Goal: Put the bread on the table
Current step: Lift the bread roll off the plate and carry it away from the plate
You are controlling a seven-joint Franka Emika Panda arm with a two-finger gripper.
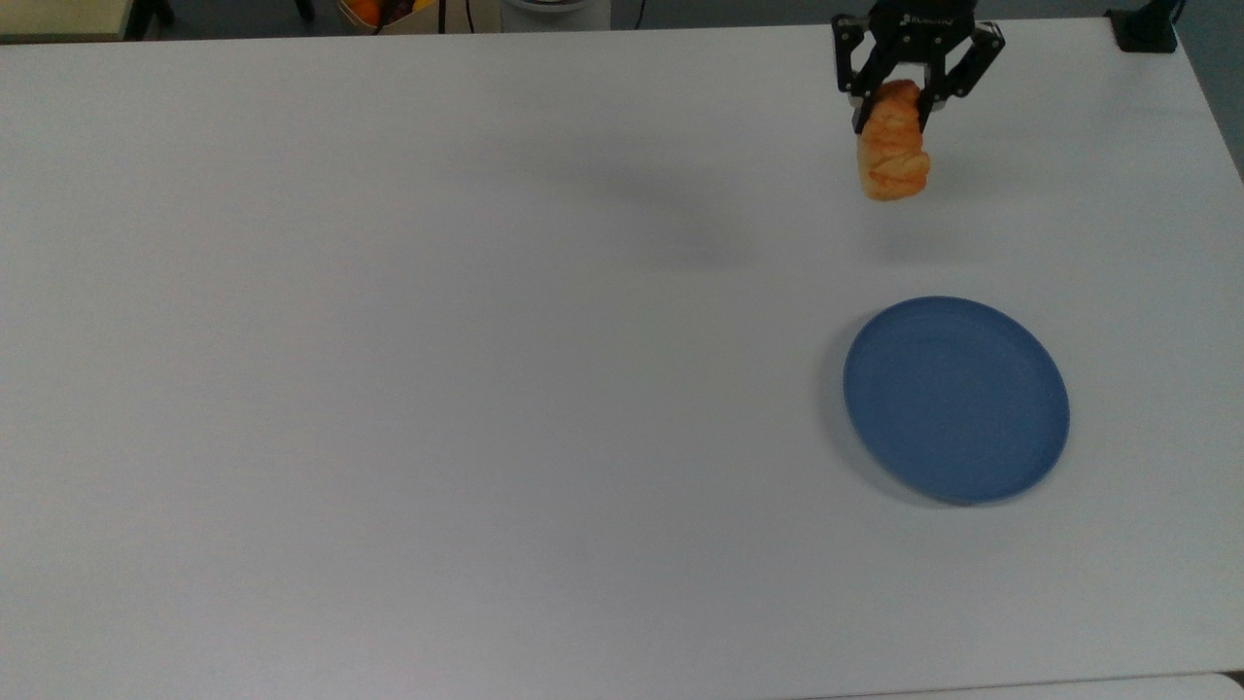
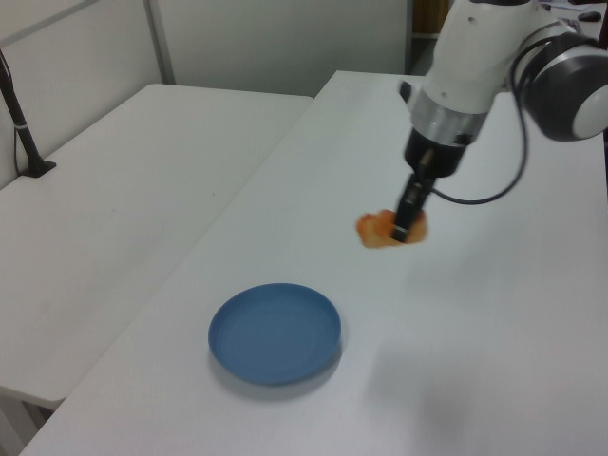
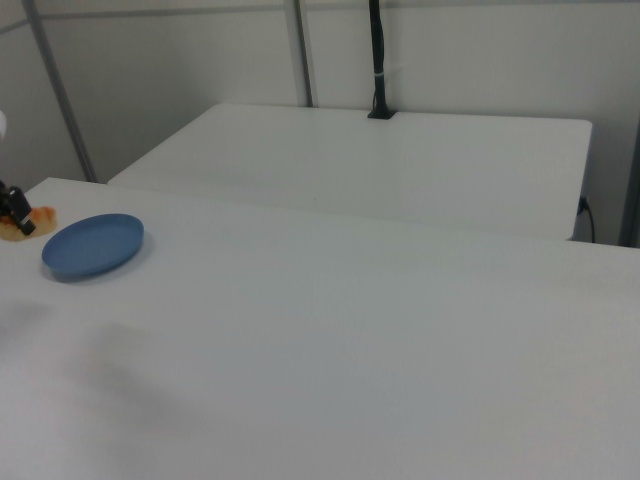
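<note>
Golden bread [image 1: 892, 156] clamped in pincer [image 1: 892, 115]

From my station I see a golden-orange bun with a glazed, twisted crust and paler sides [image 1: 892, 156], streaked in darker amber bands. The two-finger gripper [image 1: 891, 113] is matte black with small white lettering. The round plate [image 1: 956, 400] is plain mid blue, unpatterned. The large smooth tabletop [image 1: 437, 369] is uniform white, faintly grey-shadowed.
</note>
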